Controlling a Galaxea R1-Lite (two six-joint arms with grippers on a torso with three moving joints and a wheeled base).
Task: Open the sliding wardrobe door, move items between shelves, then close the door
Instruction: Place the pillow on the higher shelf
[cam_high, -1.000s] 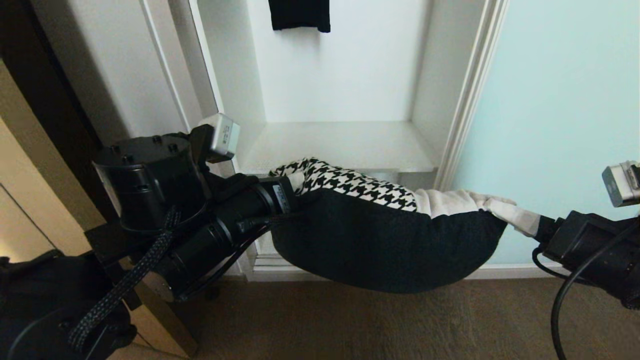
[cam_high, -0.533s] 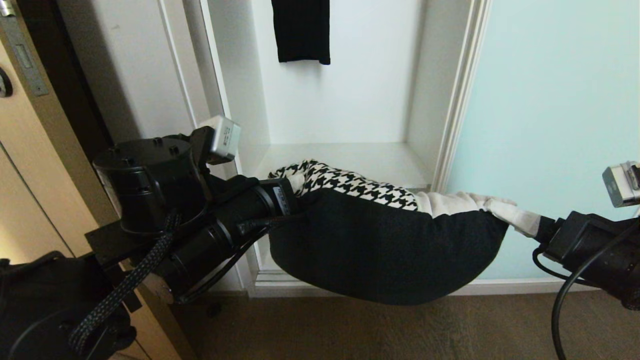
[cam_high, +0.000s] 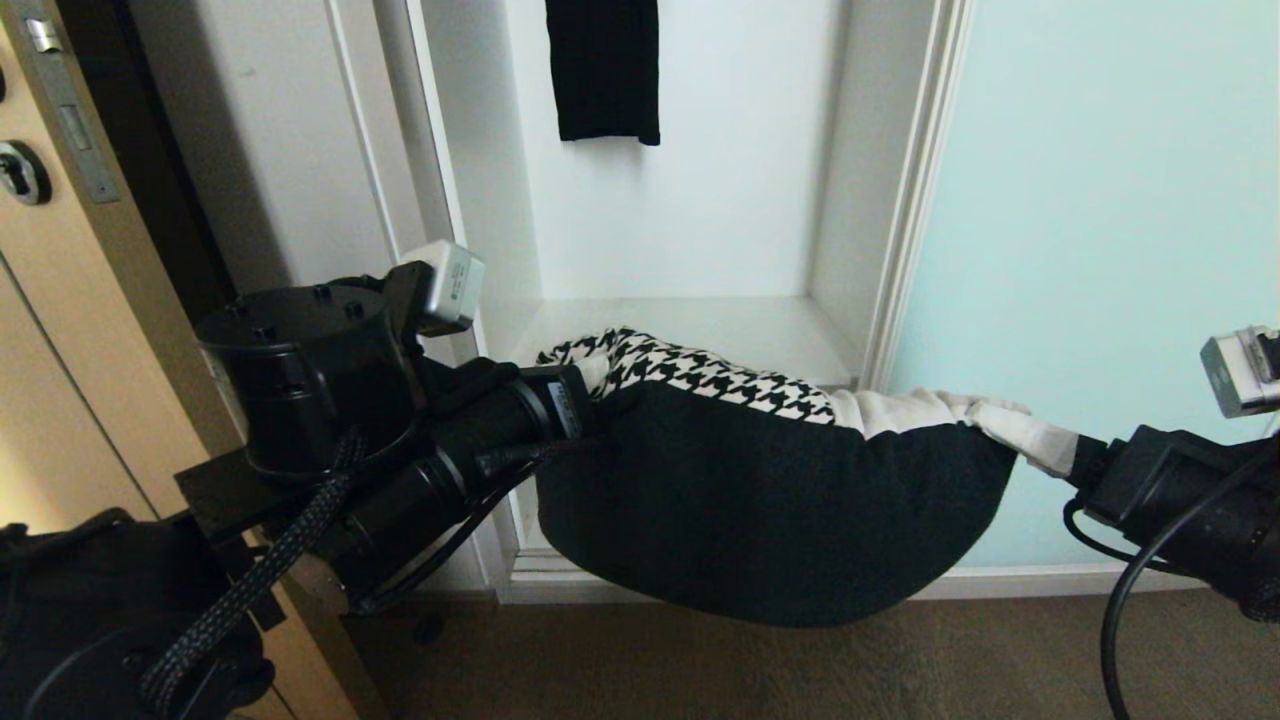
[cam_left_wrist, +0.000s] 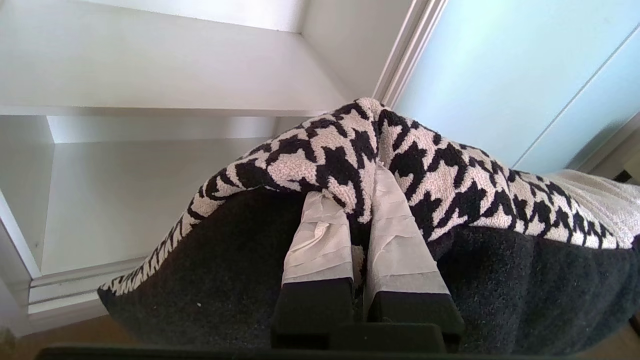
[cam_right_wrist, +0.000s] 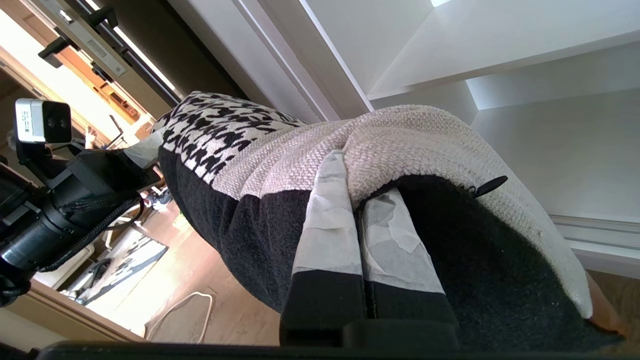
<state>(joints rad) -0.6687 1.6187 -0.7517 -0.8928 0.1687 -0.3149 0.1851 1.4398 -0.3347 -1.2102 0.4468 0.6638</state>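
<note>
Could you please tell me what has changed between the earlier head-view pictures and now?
The camera, arms and cushion moved together: the view tilted upward, so the white shelf, the black hanging garment and the carpet line all slid down the picture. Nothing was taken or released. The left gripper and right gripper remain shut on opposite ends of the houndstooth, black-backed cushion, sagging between them before the open wardrobe, beside the pale aqua frosted-glass sliding door.
</note>
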